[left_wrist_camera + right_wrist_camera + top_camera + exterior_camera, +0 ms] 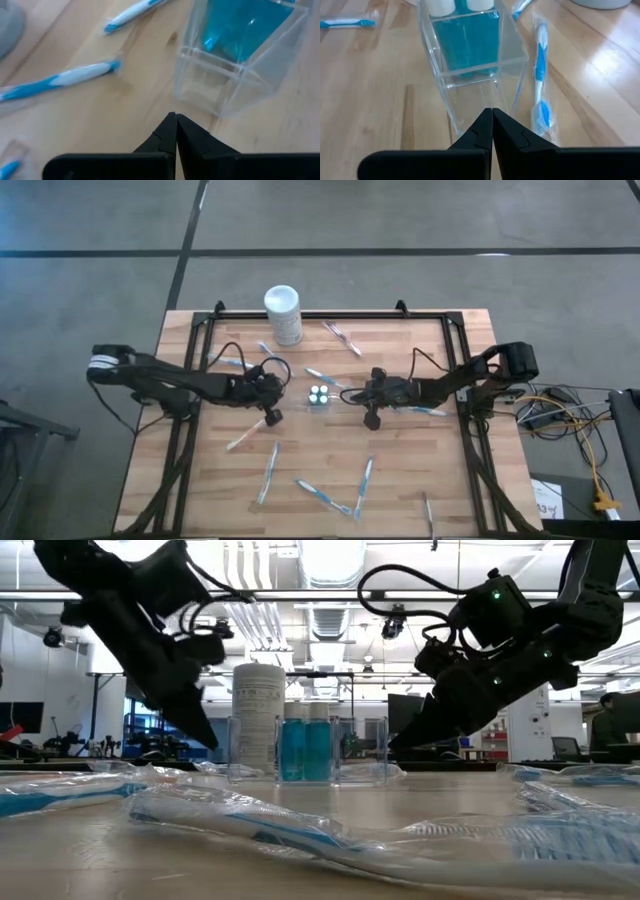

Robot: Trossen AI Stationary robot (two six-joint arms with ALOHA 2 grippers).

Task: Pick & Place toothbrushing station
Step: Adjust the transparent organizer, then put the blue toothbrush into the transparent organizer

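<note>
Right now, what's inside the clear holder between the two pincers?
The toothbrushing station holds blue bottles with white caps in one part. The compartment nearest the right pincer looks empty. Its floor beneath the bottles is hidden.

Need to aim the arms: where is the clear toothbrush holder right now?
In the high view the clear holder stands mid-table, between the shut left gripper and right gripper, in front of the white canister.

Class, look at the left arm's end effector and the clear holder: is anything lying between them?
Nothing visible. The left end effector, fingers shut, points at the clear holder across bare wood. The wrapped toothbrush lies off to one side.
</note>
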